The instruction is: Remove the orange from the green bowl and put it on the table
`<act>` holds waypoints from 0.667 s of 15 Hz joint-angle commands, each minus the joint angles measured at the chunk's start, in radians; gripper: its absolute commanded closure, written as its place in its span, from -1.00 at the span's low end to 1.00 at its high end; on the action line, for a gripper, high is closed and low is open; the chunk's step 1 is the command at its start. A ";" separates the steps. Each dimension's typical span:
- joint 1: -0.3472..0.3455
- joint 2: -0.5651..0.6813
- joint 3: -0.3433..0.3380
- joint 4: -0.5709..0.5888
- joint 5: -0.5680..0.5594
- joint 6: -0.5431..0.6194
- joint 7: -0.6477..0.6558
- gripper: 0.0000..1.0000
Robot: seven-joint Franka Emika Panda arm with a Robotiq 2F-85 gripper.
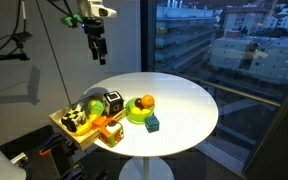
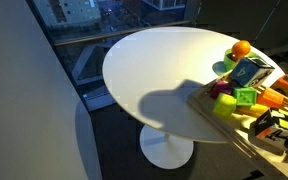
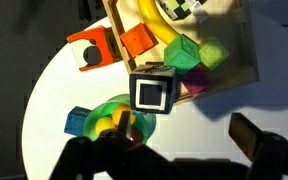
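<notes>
The orange [image 1: 146, 102] lies in the lime-green bowl [image 1: 134, 114] on the round white table [image 1: 184, 100], near the tray side. Both exterior views show them; in the other one the orange [image 2: 241, 47] sits above the bowl [image 2: 225, 68] at the table's far edge [image 2: 144, 70]. My gripper [image 1: 97, 47] hangs high above the tray end of the table, open and empty. In the wrist view the bowl [image 3: 92, 112] is at lower left, and the orange [image 3: 136, 127] is partly hidden by a finger of the open gripper [image 3: 189, 135].
A wooden tray [image 1: 74, 128] of toys overhangs the table edge beside the bowl. It holds a black-framed cube [image 1: 112, 101], an orange block [image 1: 111, 129] and green pieces. A dark teal cube [image 1: 153, 124] lies on the table next to the bowl. A window wall stands behind.
</notes>
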 commanded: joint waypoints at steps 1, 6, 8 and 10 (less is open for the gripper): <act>0.010 0.103 -0.047 0.088 0.044 -0.015 -0.108 -1.00; 0.004 0.197 -0.070 0.156 0.022 -0.015 -0.197 -1.00; 0.003 0.221 -0.075 0.177 0.023 -0.008 -0.216 -1.00; 0.002 0.233 -0.075 0.188 0.014 0.016 -0.213 -1.00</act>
